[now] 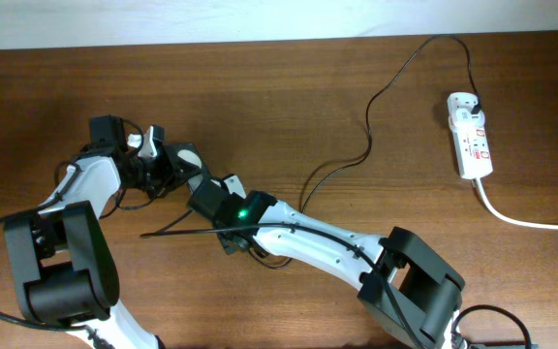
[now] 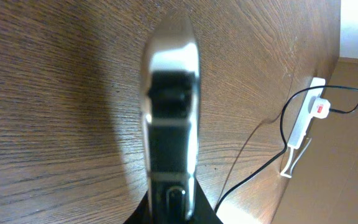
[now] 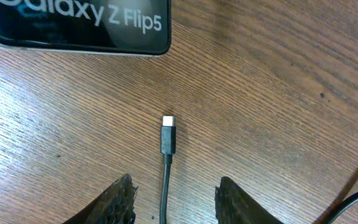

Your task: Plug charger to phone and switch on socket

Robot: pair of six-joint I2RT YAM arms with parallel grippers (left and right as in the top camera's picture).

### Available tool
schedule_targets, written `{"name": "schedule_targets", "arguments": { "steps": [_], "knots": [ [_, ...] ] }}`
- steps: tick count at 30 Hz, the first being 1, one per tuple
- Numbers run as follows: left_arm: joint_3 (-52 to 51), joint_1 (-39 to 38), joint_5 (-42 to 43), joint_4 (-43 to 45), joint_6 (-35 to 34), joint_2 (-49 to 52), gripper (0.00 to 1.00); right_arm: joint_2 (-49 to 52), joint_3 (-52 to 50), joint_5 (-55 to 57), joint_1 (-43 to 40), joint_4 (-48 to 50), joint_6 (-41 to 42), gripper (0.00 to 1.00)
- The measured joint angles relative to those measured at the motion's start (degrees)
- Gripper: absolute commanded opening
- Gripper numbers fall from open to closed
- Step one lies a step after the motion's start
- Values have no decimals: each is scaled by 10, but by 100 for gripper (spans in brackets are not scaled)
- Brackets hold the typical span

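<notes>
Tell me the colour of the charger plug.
Black plug with a silver end; right wrist view shows it best.

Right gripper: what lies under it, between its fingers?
The charger lies on the table between the open fingers, untouched, its connector tip pointing at the phone but short of it. Its cable's run beneath the right gripper is hidden.

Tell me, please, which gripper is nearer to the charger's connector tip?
Right. The right gripper straddles the cable just behind the connector tip, with its jaws open. The left gripper, shut, sits farther away.
</notes>
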Motion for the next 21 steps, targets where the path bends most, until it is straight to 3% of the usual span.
{"name": "schedule_targets", "arguments": {
  "steps": [6,21],
  "knots": [
    [0,0,0,0,0,0,0,2,-59,-13,0,68,15,35],
    [0,0,0,0,0,0,0,8,-87,-41,0,107,60,30]
  ]
}}
